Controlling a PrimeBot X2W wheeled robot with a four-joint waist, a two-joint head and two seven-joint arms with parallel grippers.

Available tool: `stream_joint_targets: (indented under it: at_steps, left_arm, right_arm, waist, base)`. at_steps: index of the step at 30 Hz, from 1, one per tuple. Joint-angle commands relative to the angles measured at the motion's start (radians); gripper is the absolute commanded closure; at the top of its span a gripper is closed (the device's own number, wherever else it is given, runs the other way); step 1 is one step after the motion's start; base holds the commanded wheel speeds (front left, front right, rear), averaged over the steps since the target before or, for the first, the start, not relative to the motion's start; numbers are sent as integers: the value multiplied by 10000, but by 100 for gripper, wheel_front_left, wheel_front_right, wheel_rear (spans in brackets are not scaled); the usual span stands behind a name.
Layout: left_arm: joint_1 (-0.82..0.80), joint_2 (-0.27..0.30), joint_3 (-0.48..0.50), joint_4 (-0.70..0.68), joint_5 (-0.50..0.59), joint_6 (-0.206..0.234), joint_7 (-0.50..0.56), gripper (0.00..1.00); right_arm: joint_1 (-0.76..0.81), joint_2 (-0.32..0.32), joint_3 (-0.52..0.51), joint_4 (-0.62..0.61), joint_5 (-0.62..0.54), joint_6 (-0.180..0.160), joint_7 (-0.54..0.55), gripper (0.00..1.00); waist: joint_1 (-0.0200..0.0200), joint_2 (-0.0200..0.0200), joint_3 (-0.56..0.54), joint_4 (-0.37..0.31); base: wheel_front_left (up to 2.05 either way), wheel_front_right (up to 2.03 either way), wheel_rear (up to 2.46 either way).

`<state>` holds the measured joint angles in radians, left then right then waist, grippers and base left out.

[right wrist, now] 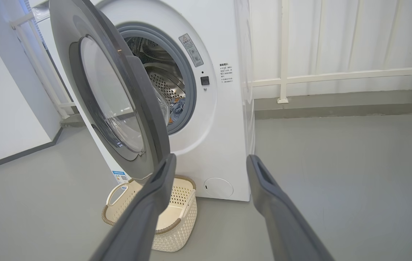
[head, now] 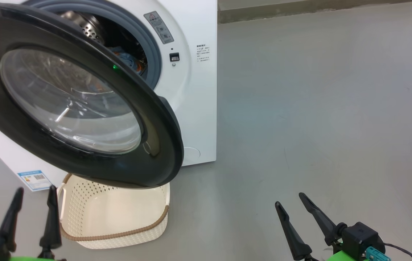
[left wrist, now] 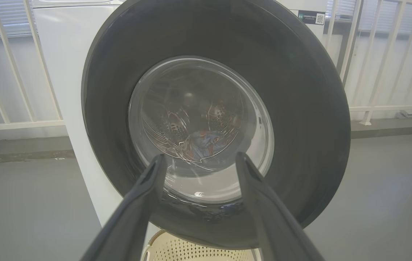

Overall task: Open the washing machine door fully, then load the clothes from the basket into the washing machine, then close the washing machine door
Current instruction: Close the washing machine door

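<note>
The washing machine (head: 191, 108) stands white at the upper left. Its door (head: 157, 123), black with a bulging glass window, hangs partly swung out over the basket (head: 115, 217). Clothes (head: 129, 61), blue with orange, lie inside the steel drum; they also show through the glass (left wrist: 206, 142) and past the door's edge (right wrist: 177, 107). The cream basket's visible inside is bare. My left gripper (head: 35, 189) is open and holds nothing, facing the door's outer side (left wrist: 300, 108) a short way off. My right gripper (head: 289, 199) is open over the floor, to the right of the machine.
Grey floor (head: 318, 108) stretches wide to the right. A white railing (right wrist: 336, 74) and a low kerb run behind the machine. A blue label sticker (head: 33, 180) and a round service flap (head: 191, 156) sit low on its front.
</note>
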<state>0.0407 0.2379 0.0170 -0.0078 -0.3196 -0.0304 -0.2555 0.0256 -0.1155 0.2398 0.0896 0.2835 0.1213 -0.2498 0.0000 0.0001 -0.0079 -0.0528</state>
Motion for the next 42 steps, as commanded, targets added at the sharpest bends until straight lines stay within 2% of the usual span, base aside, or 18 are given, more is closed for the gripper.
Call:
stream_joint_targets:
  at_steps: [1, 7, 24, 42]
  left_arm:
    - [-174, 171, 434, -179, 98, 56, -62, 0]
    - [340, -218, 573, -124, 437, 201, -62, 0]
    - [1414, -1138, 678, 34, 1109, 95, -62, 0]
    - [1486, -1517, 966, 25, 1282, -63, -62, 0]
  right_arm:
    - [-105, -16, 162, -279, -16, 94, -120, 0]
    - [-82, -10, 158, -295, -13, 94, -120, 0]
    - [-112, -26, 110, -323, -19, 94, -120, 0]
    - [-160, -31, 120, -283, -9, 94, -120, 0]
  waist:
    - [0, -1, 9, 0]
    - [0, -1, 49, -3]
    - [0, -1, 115, -17]
    - [0, -1, 128, 16]
  base:
    - [0, 0, 0]
    - [0, 0, 0]
    - [0, 0, 0]
    - [0, 0, 0]
